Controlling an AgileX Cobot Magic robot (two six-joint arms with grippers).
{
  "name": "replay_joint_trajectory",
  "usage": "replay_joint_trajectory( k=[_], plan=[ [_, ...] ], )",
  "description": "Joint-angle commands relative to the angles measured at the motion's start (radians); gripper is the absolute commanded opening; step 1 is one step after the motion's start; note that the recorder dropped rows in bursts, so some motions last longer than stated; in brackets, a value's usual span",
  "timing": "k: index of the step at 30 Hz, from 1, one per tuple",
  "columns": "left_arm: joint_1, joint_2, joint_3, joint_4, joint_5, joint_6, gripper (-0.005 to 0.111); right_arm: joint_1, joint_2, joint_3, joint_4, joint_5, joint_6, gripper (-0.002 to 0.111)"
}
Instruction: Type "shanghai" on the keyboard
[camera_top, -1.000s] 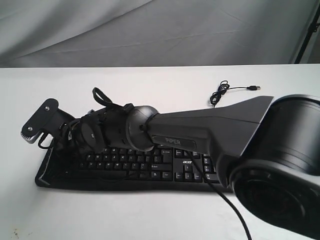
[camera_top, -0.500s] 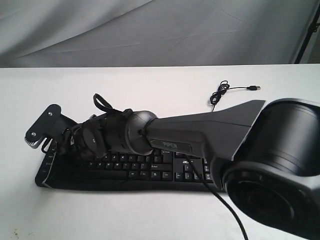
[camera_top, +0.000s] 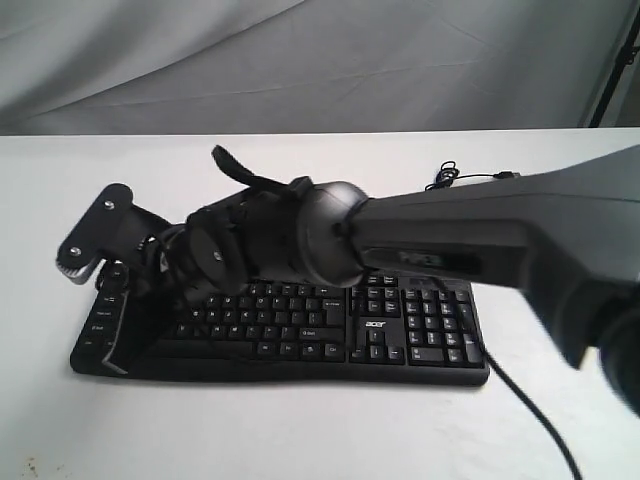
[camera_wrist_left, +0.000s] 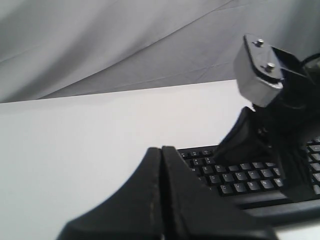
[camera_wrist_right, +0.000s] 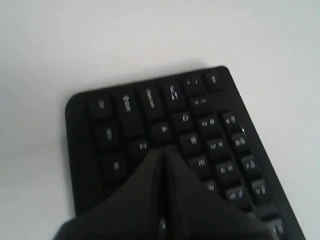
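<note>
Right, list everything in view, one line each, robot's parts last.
keyboard: one, black with white lettering, flat on the table, front middle
cable: one, thin black with a plug, loose on the table behind the keyboard's right part
table: one, white, under everything
backdrop cloth: one, grey, behind the table
pole: one, black, far right, behind the table
right arm: one, black, reaching from the right across the keyboard
right claw: one, black, shut, over the keyboard's left-end keys
left claw: one, black, shut, facing the keyboard, seen only in its own wrist view
</note>
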Motion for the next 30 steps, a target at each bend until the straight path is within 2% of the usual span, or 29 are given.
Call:
replay_joint_trajectory(
  k=[1,4,7,30],
  plan=[
    [-0.004,-0.003,0.004,0.001,-0.005,-0.003,0.000,-0.033,-0.104,0.197,-0.008,-0.106,0.015,0.000],
    [-0.004,-0.003,0.004,0.001,-0.005,-0.003,0.000,-0.044,-0.147,0.315,0.011,-0.196,0.015,0.000],
    [-0.004,-0.003,0.004,0.001,-0.005,-0.003,0.000,-0.044,-0.153,0.359,0.021,-0.251,0.015,0.000],
    [-0.004,-0.003,0.004,0.001,-0.005,-0.003,0.000,-0.051,-0.082,0.356,0.046,-0.319,0.008,0.000]
  ],
)
